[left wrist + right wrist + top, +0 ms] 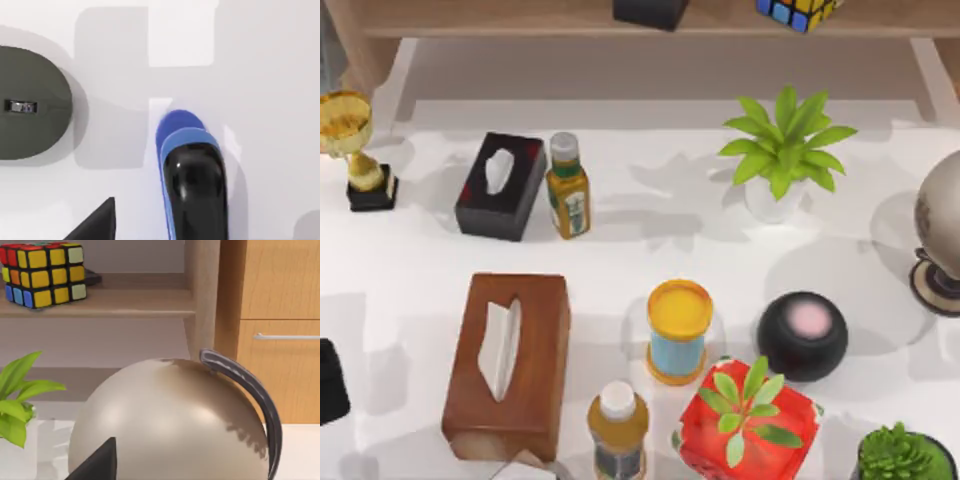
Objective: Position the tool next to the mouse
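Note:
In the left wrist view a dark grey mouse [30,105] with a small scroll wheel lies on the white table. Beside it, with a strip of bare table between them, lies the tool [192,175], a blue body with a glossy black top. A dark part of my left gripper [95,222] juts in at the picture's edge, above the table and touching neither thing. A dark part of my right gripper [95,462] shows in the right wrist view, close in front of a beige globe [170,425].
The top view holds a brown tissue box [507,365], a black tissue box [500,185], two bottles [567,185] [618,430], a yellow-lidded can [678,330], a black speaker [802,335], a red potted plant [748,425], a white potted plant [782,150], a trophy [355,150], the globe [940,235] and a shelf with a Rubik's cube [798,10]. A dark shape [330,380] sits at the left edge.

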